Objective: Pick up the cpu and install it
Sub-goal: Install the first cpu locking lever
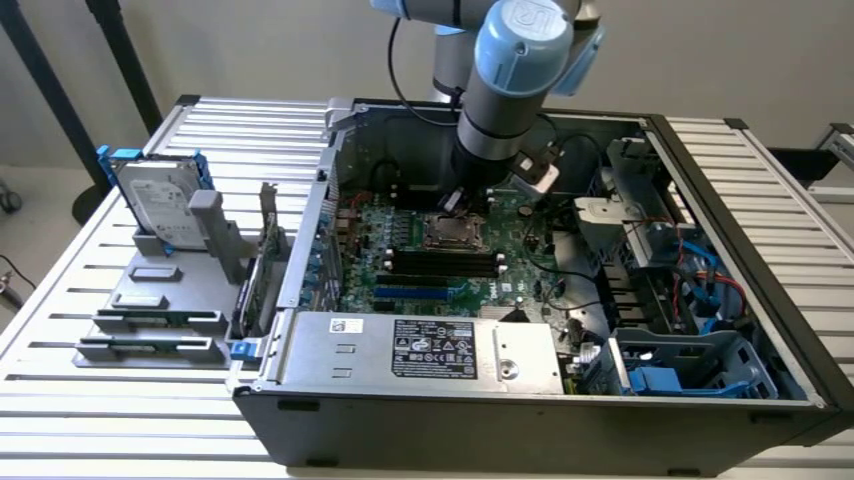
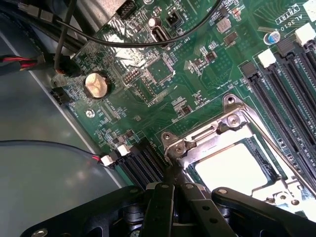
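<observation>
I've got the arm (image 1: 514,80) reaching down inside the open PC case (image 1: 721,300), gripper (image 1: 461,198) hanging right over the motherboard (image 1: 400,285), just above the CPU socket (image 1: 451,233)

Wrist view: the socket frame (image 2: 207,136) is directly ahead of the gripper linkage (image 2: 173,197). Inside the frame there's a flat pale square (image 2: 232,165), blown out by glare. I read that as the cpu (image 2: 232,165) already sitting in the socket, but the glare stops me being sure it isn't bare socket

Jaws: they're clenched shut. The fingertips end right at the near corner of the socket frame and the linkage hides the rest. Nothing visibly held

Progress, my judgement: pick and carry look done, chip looks placed or being seated. The retention frame seems to lie around the square; whether it's latched I can't say

Off to the exterior view's left, the fixture (image 1: 154,330) with the hard drive (image 1: 158,205) in its blue frame stands upright on the table (image 1: 80,400), well apart from the gripper. Coin cell (image 2: 96,85) and RAM slots (image 2: 281,94) on the board are untouched
</observation>
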Motion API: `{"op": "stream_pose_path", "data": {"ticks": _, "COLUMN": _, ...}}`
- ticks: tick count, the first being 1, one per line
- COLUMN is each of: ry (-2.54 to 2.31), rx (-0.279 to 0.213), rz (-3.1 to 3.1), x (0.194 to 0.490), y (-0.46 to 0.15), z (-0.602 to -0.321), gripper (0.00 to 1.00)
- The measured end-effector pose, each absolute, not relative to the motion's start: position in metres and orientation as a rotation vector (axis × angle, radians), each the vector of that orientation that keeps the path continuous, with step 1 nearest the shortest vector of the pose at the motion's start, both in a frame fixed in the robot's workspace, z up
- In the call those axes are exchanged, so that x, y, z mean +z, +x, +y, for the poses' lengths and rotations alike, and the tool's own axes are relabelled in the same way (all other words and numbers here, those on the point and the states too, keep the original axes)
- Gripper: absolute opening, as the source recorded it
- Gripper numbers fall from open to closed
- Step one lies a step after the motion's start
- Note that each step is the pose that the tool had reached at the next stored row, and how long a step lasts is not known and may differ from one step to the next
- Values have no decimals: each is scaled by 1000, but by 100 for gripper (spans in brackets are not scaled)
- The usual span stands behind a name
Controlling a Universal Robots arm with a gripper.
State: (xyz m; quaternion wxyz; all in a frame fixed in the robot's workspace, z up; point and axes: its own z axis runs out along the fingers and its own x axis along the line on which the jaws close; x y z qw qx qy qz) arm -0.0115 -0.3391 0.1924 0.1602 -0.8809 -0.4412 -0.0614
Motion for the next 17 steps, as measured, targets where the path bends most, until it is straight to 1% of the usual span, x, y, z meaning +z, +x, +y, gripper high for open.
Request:
{"op": "stream_pose_path", "data": {"ticks": 5, "ry": -2513, "rx": -169, "rz": -1257, "x": 196, "y": -11, "z": -342, "gripper": 11}}
{"op": "stream_pose_path", "data": {"ticks": 17, "ry": -2507, "rx": -168, "rz": -1253, "x": 210, "y": -12, "z": -365, "gripper": 11}}
